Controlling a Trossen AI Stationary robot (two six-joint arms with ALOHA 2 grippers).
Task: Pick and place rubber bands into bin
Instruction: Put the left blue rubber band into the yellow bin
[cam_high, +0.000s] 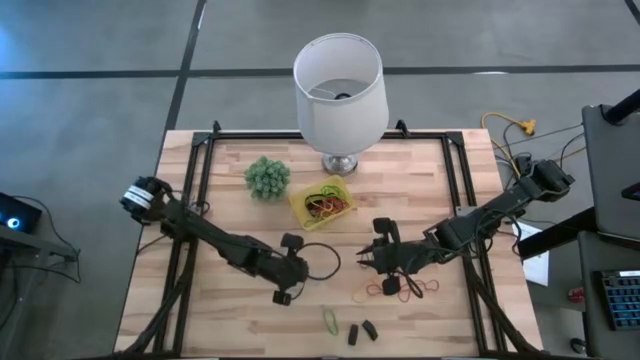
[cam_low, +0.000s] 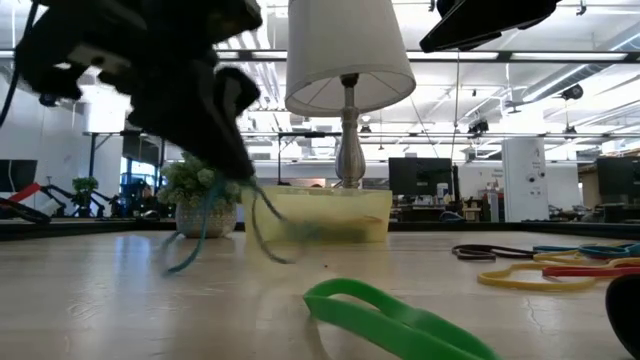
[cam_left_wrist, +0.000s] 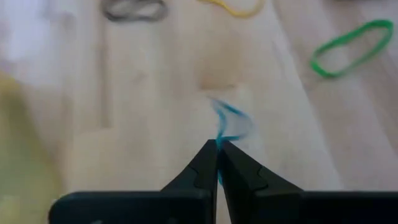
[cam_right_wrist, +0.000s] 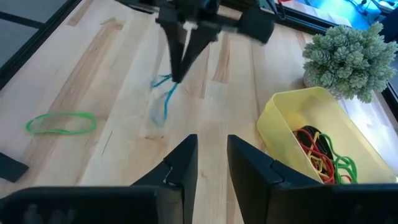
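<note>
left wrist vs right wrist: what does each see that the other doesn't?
Left wrist only: the left end effector seen close, shut on a blue rubber band. Right wrist only: the rubber bands inside the yellow bin, the green ball plant, and the right end effector, open with nothing between its fingers. Both: the blue band, a green rubber band lying on the table.

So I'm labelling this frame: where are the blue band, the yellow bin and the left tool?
blue rubber band (cam_right_wrist: 163, 93): right wrist view, its hanging loop.
yellow bin (cam_right_wrist: 287, 122): right wrist view, near wall.
left tool (cam_left_wrist: 218, 149): left wrist view, shut tips.
</note>
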